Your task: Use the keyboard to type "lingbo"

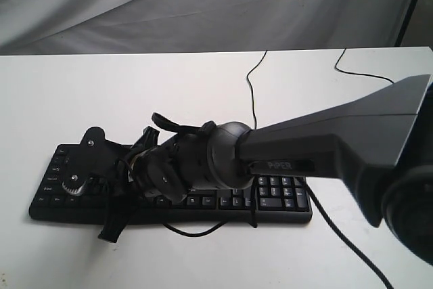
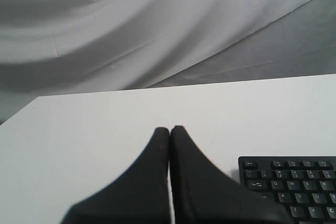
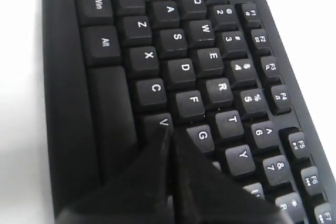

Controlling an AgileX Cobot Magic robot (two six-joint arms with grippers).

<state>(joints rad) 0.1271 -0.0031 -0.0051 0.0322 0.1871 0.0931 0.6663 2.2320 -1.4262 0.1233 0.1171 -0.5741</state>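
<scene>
The black keyboard (image 1: 270,201) lies lengthwise near the table's front edge, number pad at its right end. My right arm (image 1: 325,147) reaches across from the right and covers the keyboard's middle and left keys. In the right wrist view the right gripper (image 3: 169,131) is shut with nothing in it. Its tips hang just over the keyboard (image 3: 178,72) between the V key (image 3: 163,123) and the G key (image 3: 202,135); the keys beneath are hidden, and contact cannot be told. My left gripper (image 2: 169,128) is shut and empty over bare table, just left of the keyboard (image 2: 294,182) at its Esc corner.
The keyboard's thin black cable (image 1: 252,99) runs toward the back of the white table (image 1: 135,93). A second cable (image 1: 358,72) curls at the back right, and another loops in front of the keyboard (image 1: 196,232). Grey cloth (image 1: 203,5) hangs behind the table.
</scene>
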